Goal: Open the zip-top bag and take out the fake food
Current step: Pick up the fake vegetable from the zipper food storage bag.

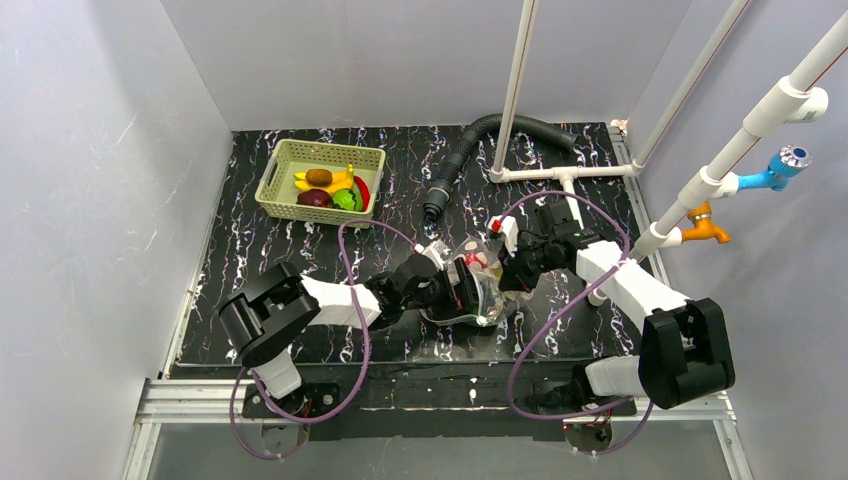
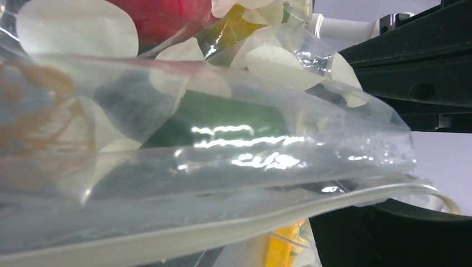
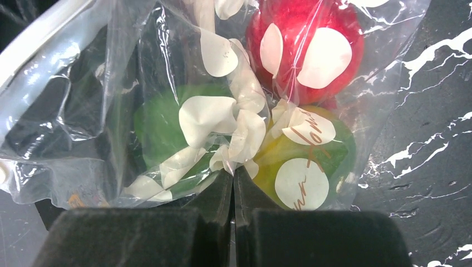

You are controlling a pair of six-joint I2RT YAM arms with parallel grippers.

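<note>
while the clear, floppy, white-spotted plastic zip-top bag lies mid-table between the arms, our right gripper clamps a fold of its film; the left gripper is open. slick and limp, it probably handles best by the zip strip.

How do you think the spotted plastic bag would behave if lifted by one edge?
The bag will probably sag: its film is creased and bunched where the right tool pinches it. The round red fruit inside may roll and shift the load. Its glossy film looks slippery.
</note>
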